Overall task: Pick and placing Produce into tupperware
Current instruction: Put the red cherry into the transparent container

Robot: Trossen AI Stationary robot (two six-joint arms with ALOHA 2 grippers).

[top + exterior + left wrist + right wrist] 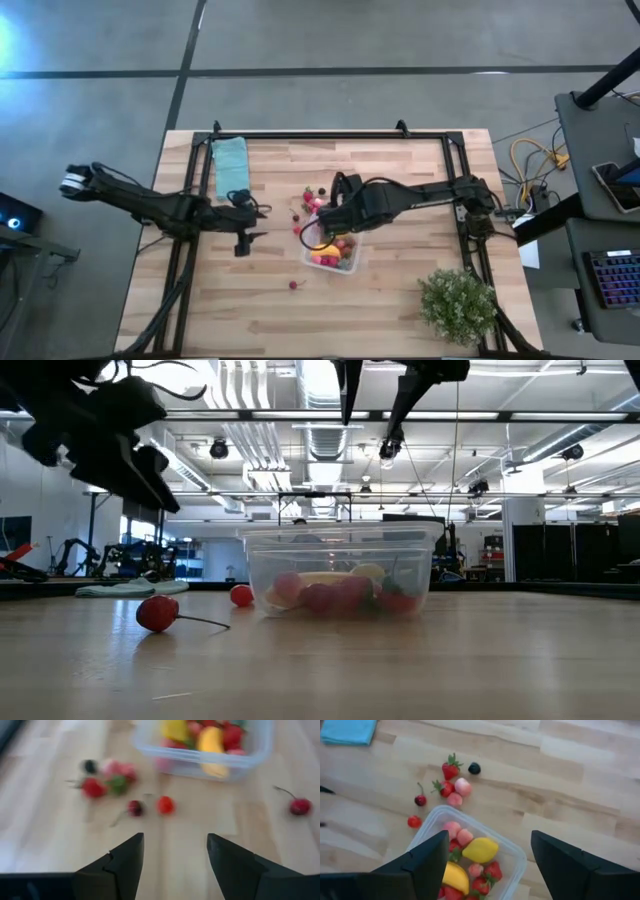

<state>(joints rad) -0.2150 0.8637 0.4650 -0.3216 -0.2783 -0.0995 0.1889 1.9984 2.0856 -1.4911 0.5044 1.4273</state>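
The clear tub (340,256) stands on the wooden table near its middle and holds several red, pink and yellow pieces (479,849). More small produce pieces (311,201) lie on the wood on the tub's far side, and one red cherry (293,285) lies on its near left. My right gripper (318,236) hangs open and empty over the tub's far right part. My left gripper (243,243) is open and empty to the left of the tub, above the bare wood (175,837). In the low view the tub (340,575) and the cherry (158,612) rest on the tabletop.
A folded teal cloth (231,165) lies at the far left of the table. A bushy green potted plant (458,303) stands at the near right corner. A black frame (330,134) runs along the table's far edge and sides.
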